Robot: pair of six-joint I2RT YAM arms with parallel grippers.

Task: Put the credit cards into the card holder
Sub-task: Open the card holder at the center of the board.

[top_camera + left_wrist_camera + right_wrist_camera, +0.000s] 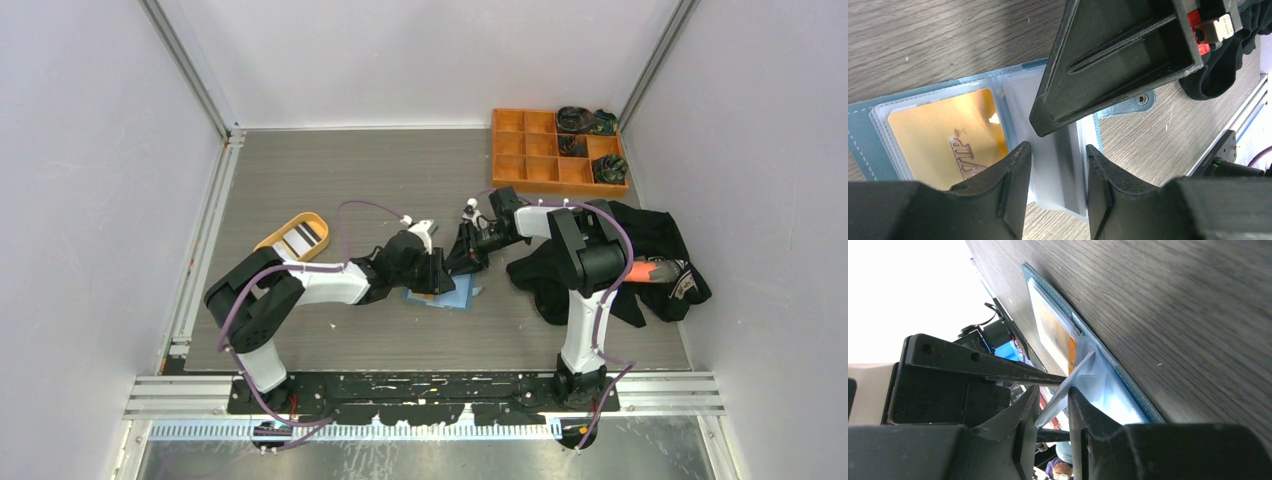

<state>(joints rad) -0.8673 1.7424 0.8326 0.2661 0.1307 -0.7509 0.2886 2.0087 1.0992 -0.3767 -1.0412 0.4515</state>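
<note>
Blue card holder (462, 293) half hidden; right tool (1054, 391) pinches pocket (1087, 374); left tool (1057, 148) spread.

This seems to be a robotics lab cell. Plain white panel walls (90, 150) on aluminium profiles (190, 75) box in a grey wood-grain table (380, 170). The left arm (300, 285) and right arm (580, 250) are bolted to a black base plate (420, 385).

Blue card holder (858, 137); gold card (943, 135); grey woodgrain table (948, 40)
</note>
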